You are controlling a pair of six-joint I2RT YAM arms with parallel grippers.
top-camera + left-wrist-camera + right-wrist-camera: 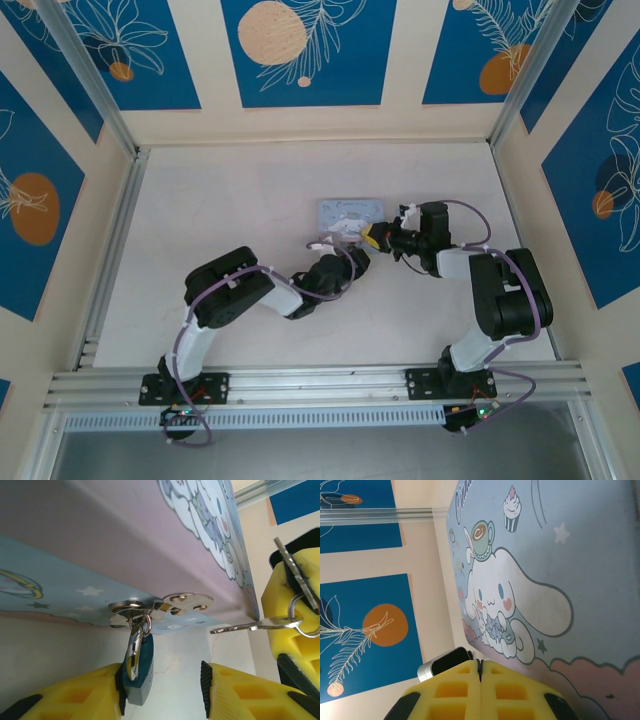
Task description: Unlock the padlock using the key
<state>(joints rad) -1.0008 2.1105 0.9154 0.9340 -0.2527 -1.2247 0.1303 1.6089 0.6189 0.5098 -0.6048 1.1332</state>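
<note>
Padlock (137,670): I am seeing the padlock hanging by its shackle from the hasp (165,604) on the near edge of the tin (350,211). The tin is lying past the middle of the worktop (250,190), a little toward its right edge. The padlock's long axis is running away from the tin toward the left claw (162,687), body end outward.

The left claw's jaws are standing apart around it. The padlock body is touching one finger (75,695), and the other finger (245,690) is sitting clear of it.

The key (294,571) is sitting pinched in the right claw (480,682), whose jaws are pressing together. In the left wrist view its blade is slanting up and left. A second key (240,626) on the same ring is lying level, its tip pointing at the hasp and near it.

The left arm (235,290) is folding at the elbow and reaching right to the tin's near edge. The right arm (505,290) is bending over and reaching left toward the same spot.
</note>
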